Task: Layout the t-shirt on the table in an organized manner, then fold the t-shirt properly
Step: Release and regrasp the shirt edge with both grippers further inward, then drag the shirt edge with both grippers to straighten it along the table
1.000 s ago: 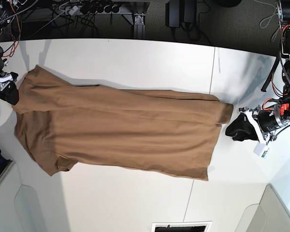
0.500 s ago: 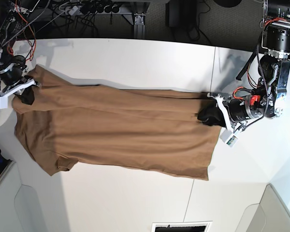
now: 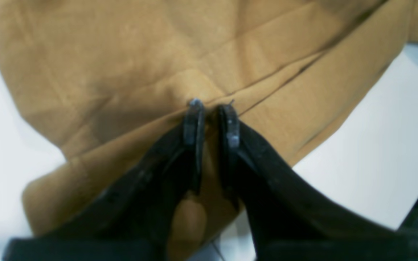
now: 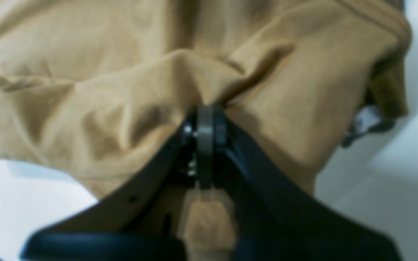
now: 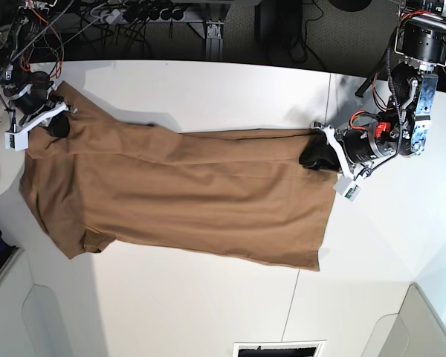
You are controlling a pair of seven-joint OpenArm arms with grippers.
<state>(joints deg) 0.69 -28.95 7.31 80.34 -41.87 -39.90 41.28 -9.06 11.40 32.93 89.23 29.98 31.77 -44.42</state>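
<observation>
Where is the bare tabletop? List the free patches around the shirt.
Free: the wide strip of table below the shirt, and the band above it toward the far edge. Crowded: the shirt's upper corners, where the right gripper and left gripper pinch cloth.

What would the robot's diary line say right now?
shirt: upper edge lifted, rest on table | right gripper: shut on shirt | left gripper: pinching shirt edge | fold: not done
</observation>
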